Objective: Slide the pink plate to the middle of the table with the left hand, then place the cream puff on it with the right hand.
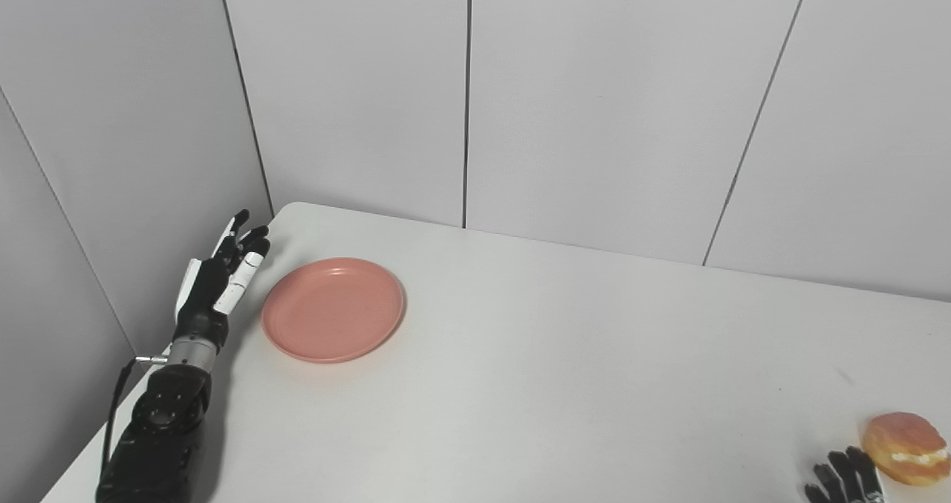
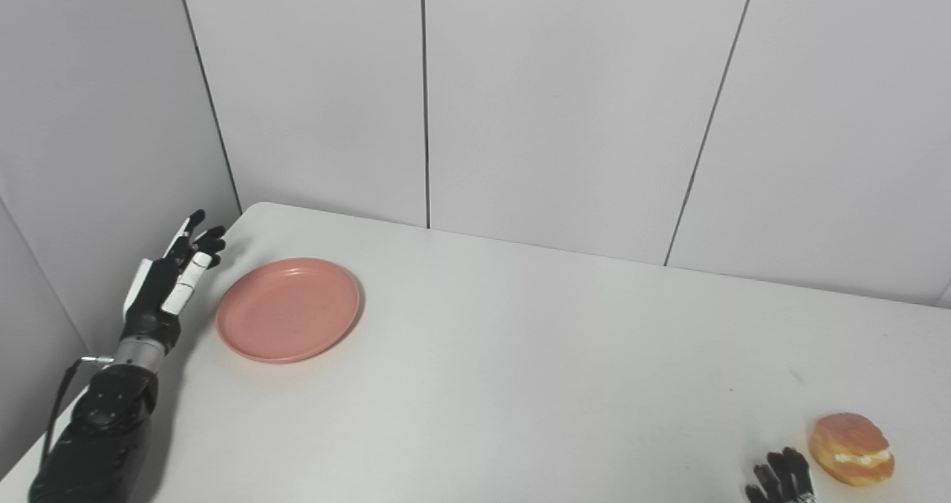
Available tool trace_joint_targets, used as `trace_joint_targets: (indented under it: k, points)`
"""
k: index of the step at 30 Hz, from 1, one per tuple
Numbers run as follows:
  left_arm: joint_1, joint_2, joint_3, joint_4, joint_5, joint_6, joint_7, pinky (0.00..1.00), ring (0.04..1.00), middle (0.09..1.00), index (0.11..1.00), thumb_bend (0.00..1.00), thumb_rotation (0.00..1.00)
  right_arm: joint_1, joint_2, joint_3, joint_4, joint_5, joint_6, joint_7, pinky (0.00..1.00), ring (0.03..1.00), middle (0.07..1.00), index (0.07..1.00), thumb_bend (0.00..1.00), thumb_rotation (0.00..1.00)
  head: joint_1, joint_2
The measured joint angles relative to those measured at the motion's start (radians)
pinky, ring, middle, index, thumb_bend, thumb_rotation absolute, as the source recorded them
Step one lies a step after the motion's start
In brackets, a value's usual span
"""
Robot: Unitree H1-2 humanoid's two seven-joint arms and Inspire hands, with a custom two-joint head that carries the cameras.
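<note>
Fingertips of my right hand (image 2: 780, 481) peek in just beside the cream puff (image 2: 851, 448), whose cream seam faces me; I cannot tell its pose. Far left, my left hand (image 1: 215, 284) hangs open-fingered beside the pink plate (image 1: 333, 309) lying flat on the table (image 1: 565, 369).

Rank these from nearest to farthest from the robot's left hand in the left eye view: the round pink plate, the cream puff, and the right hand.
1. Round pink plate, just right of the left hand, far left of the table.
2. Right hand, bottom right edge.
3. Cream puff, just beyond it, far right.
</note>
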Motion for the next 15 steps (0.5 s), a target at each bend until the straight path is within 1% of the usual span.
trace_joint_targets:
  k: [2,5,9,11,12,15]
  points:
    - [-0.015,0.002,0.003,0.037,-0.010,-0.005,0.001,0.89,0.903,0.903,0.950,0.78,0.81,0.000,0.000,0.000,0.000,-0.001,-0.001,0.000,1.00,1.000,1.000,1.000,0.85,1.00,0.000,0.000]
    - [-0.035,0.007,0.006,0.083,-0.011,-0.006,0.009,0.86,0.889,0.896,0.951,0.77,0.86,0.000,0.000,0.000,0.000,-0.001,-0.001,0.000,1.00,1.000,1.000,1.000,0.85,1.00,-0.002,0.000]
    - [-0.055,0.010,0.000,0.141,-0.011,-0.009,0.014,0.87,0.887,0.894,0.948,0.80,0.87,0.000,0.000,0.000,0.000,-0.002,-0.001,0.000,1.00,0.999,1.000,1.000,0.86,1.00,-0.003,0.002]
    - [-0.056,0.009,-0.009,0.145,-0.009,-0.009,0.014,0.88,0.893,0.894,0.938,0.82,0.87,0.000,0.000,0.000,0.000,-0.003,-0.003,0.000,1.00,1.000,1.000,1.000,0.86,1.00,-0.006,0.003]
    - [-0.056,0.009,-0.011,0.145,-0.009,-0.009,0.014,0.88,0.897,0.895,0.938,0.82,0.87,0.001,0.000,0.000,0.000,-0.004,-0.003,0.000,1.00,1.000,1.000,1.000,0.86,1.00,-0.006,0.003]
    - [-0.056,0.009,-0.017,0.146,-0.010,-0.009,0.014,0.89,0.896,0.893,0.937,0.74,0.85,0.001,0.001,0.000,0.000,-0.005,-0.004,0.000,0.99,0.991,1.000,1.000,0.88,1.00,-0.012,0.006]
